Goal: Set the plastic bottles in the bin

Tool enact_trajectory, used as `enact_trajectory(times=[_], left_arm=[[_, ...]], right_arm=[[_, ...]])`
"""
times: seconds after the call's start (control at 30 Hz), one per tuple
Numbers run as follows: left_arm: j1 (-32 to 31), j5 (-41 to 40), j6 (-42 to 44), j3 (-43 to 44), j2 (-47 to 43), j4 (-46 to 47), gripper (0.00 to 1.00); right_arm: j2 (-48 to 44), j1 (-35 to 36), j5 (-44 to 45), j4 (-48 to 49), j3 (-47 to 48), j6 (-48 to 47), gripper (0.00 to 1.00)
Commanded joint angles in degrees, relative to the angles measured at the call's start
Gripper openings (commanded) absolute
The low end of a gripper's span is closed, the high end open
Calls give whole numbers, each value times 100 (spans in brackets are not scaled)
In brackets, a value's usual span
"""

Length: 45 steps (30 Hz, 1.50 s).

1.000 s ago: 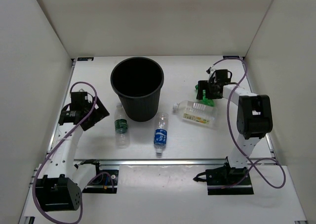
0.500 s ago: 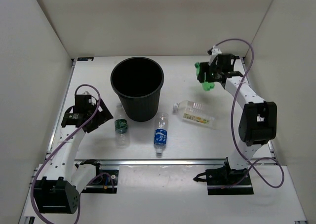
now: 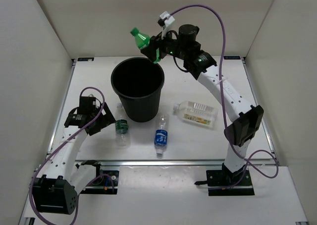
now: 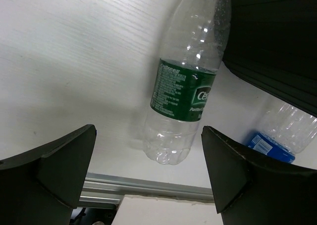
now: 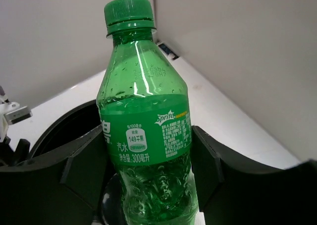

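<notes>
My right gripper (image 3: 155, 50) is shut on the all-green bottle (image 3: 143, 39), held tilted in the air over the far rim of the round black bin (image 3: 114, 81). In the right wrist view the green bottle (image 5: 146, 136) stands between both fingers, with the bin (image 5: 62, 131) below and to the left. My left gripper (image 3: 105, 122) is open, low beside the green-labelled clear bottle (image 3: 121, 128). That bottle (image 4: 183, 96) lies ahead of the open jaws (image 4: 148, 170), untouched. A blue-labelled bottle (image 3: 161, 136) and the yellow-labelled bottle (image 3: 196, 113) lie on the table.
White walls enclose the table on three sides. An aluminium rail (image 3: 163, 162) runs along the near edge, also seen just below the left fingers (image 4: 138, 185). The bin's wall (image 4: 272, 36) stands right next to the green-labelled bottle. Purple cables (image 3: 223, 31) loop off both arms.
The right gripper closed on the green bottle at the back right, lifted it and swung it left to above the bin's far rim. The left gripper crept closer to the green-labelled bottle.
</notes>
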Motion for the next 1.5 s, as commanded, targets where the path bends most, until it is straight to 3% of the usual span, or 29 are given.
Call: enact_trajectory(times=[0.0, 0.07, 0.13, 0.17, 0.2, 0.4, 0.6, 0.77, 0.93, 0.97, 1.03, 1.17, 1.27, 1.47], left_arm=[[-187, -97, -33, 60, -62, 87, 98], [-293, -97, -68, 7, -62, 174, 99], [-416, -97, -104, -10, -44, 245, 99], [-460, -97, -104, -37, -27, 289, 98], [-504, -19, -60, -54, 26, 368, 99], [-1030, -97, -95, 7, 289, 473, 99], [-1190, -185, -244, -221, 588, 737, 99], [-1558, -844, -368, -196, 1150, 580, 98], [-1647, -845, -438, -326, 1555, 878, 98], [-1655, -870, -438, -344, 1616, 939, 95], [-1673, -940, -429, -336, 1670, 966, 81], [-1691, -1046, -420, -353, 1687, 905, 66], [-1682, -1177, -499, -222, 1477, 589, 62], [-1077, -1537, -429, 558, -286, -272, 60]], right_arm=[[381, 94, -407, -83, 102, 318, 51], [347, 218, -434, -153, 50, 344, 61], [198, 297, -496, -223, -169, 213, 80], [162, 367, -504, -172, -257, 117, 83], [40, 394, -478, -188, -380, 98, 100], [-724, 149, -487, 92, -776, 308, 99], [-1858, -554, -953, 830, -2004, 897, 99], [-2877, -897, -751, 1103, -3060, 977, 99], [-3406, -1073, -470, 1112, -3571, 1003, 99], [-3467, -1091, -391, 1104, -3650, 986, 99], [-3520, -1196, -443, 1121, -3738, 1082, 100], [-3678, -1469, -548, 1182, -3914, 1249, 100], [-3731, -1557, -601, 1121, -3941, 1258, 99], [-3837, -1478, -190, 629, -3879, 942, 99]])
